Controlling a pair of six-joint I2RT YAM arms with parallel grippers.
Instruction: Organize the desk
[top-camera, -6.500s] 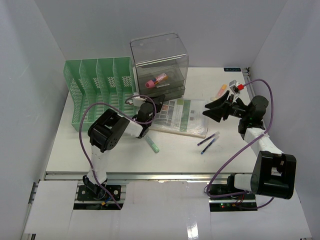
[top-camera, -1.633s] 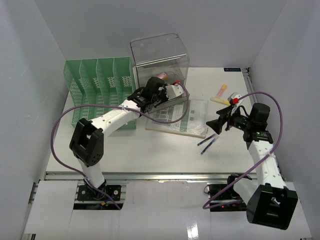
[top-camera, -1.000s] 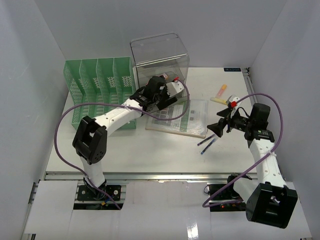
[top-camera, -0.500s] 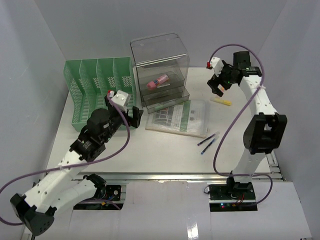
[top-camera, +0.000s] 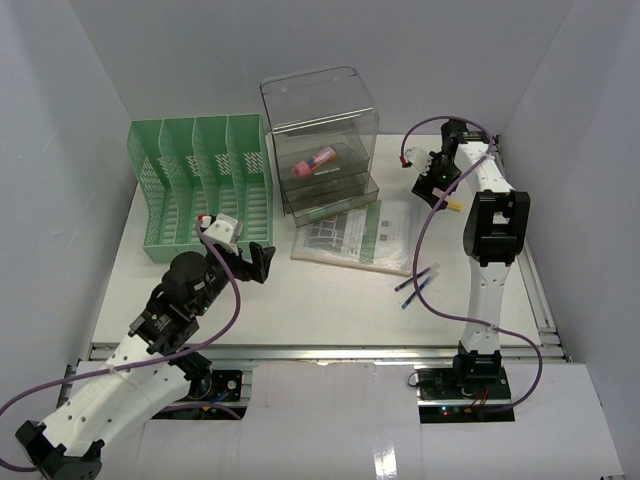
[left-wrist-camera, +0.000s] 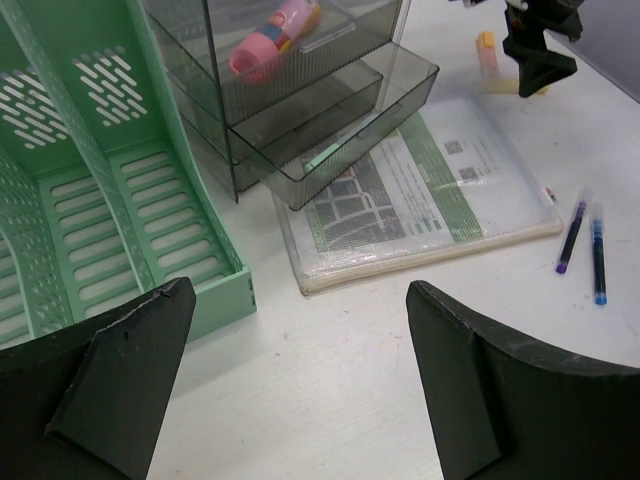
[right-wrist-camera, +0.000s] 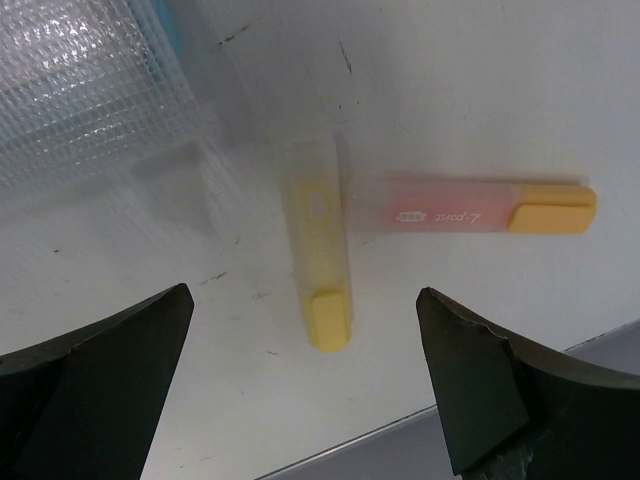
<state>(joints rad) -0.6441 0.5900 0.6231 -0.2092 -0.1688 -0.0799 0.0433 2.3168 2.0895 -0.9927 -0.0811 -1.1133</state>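
The white desk (top-camera: 320, 305) carries scattered stationery. My right gripper (top-camera: 436, 186) hovers at the far right, open, straddling a yellow highlighter (right-wrist-camera: 318, 262) that lies crossed against a pink-and-orange highlighter (right-wrist-camera: 470, 212); in the right wrist view the gripper (right-wrist-camera: 305, 297) holds nothing. My left gripper (top-camera: 256, 262) is open and empty above bare desk (left-wrist-camera: 330, 400) near the green file rack (top-camera: 195, 185). A flat document pouch (top-camera: 355, 232) lies in front of the clear drawer box (top-camera: 320, 135). Two pens (top-camera: 415, 283) lie to the right of the pouch.
A pink item (left-wrist-camera: 272, 38) sits in the box's upper drawer, and the lower drawer (left-wrist-camera: 370, 105) stands pulled out over the pouch's (left-wrist-camera: 420, 190) edge. White walls enclose the desk. A metal rail (top-camera: 320, 352) runs along the front edge. The desk's edge (right-wrist-camera: 450, 440) is close to the highlighters.
The left arm has drawn back toward the near left, away from the drawer box. The right gripper has come down over the highlighters at the far right.
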